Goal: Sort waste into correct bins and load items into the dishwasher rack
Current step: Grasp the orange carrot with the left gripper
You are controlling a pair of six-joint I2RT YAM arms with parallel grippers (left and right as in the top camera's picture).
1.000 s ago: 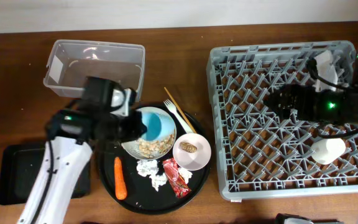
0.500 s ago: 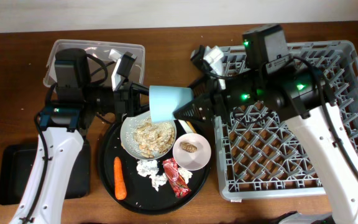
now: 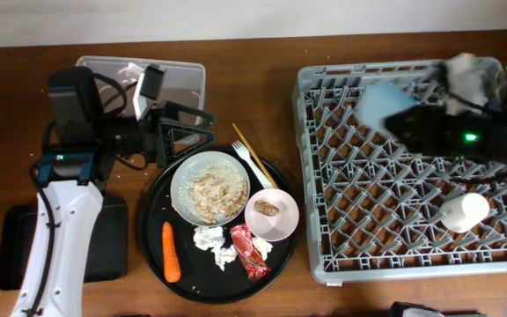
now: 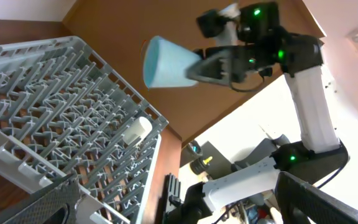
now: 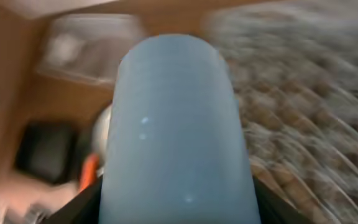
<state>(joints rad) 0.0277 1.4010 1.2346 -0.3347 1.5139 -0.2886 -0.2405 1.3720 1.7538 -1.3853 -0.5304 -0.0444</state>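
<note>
The blue cup hangs blurred over the back of the dishwasher rack, with my right gripper shut on it. It fills the right wrist view as the blue cup, dark fingers at its sides. My left gripper stands open with nothing in it, just behind the grey plate of rice scraps. In the left wrist view the blue cup shows above the rack. A white cup lies in the rack.
On the round black tray are a pinkish bowl with a brown lump, a carrot, tissue, a red wrapper, a fork and chopsticks. A clear tub is at the back left and a shallow black tray at the front left.
The blue cup passed from my left gripper to my right one. The left opened and rose; the right carried the cup right, over the rack.
</note>
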